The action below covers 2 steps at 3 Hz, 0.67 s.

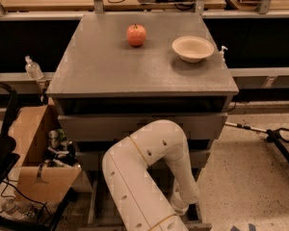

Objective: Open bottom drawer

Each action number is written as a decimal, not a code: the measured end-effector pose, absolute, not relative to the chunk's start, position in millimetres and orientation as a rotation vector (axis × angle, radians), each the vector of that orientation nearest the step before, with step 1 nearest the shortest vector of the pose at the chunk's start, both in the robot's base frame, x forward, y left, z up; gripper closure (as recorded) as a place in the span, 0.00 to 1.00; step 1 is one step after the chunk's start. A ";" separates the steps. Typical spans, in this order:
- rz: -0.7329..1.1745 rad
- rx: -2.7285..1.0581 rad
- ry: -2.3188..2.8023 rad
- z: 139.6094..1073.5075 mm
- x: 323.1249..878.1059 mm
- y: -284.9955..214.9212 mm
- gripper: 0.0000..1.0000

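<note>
- Position of the gripper [180,207]: low in the frame, right of centre, at the end of the white arm [144,167], down in front of the grey cabinet's lowest part.
- Whether the gripper is open or closed, and whether anything is held, cannot be told; it is mostly covered by the arm's last link.
- The arm is bent in a high arch in front of the drawer fronts, with its far end turned downward.
- The bottom drawer [196,216] is found at the lower edge of the frame, beneath the two taller drawer fronts [96,127]; it is largely hidden by the arm, and its knob cannot be seen.
- On the cabinet top [111,71] an apple [136,34] is placed near the back centre, and a pale bowl [192,48] is set to its right, apart from it.
- A cardboard box [33,148] is seen at the lower left, beside the cabinet.
- A black-ended tool [272,134] is laid on the speckled floor [250,182] at the right.
</note>
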<state>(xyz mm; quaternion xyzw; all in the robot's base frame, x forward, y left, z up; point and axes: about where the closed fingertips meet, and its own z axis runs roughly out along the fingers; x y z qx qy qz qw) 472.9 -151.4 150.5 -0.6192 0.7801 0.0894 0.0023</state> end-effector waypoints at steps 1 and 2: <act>0.283 -1.943 2.448 149.6 471.9 -151.0 0.73; 0.265 -1.944 2.445 154.1 476.1 -152.4 0.96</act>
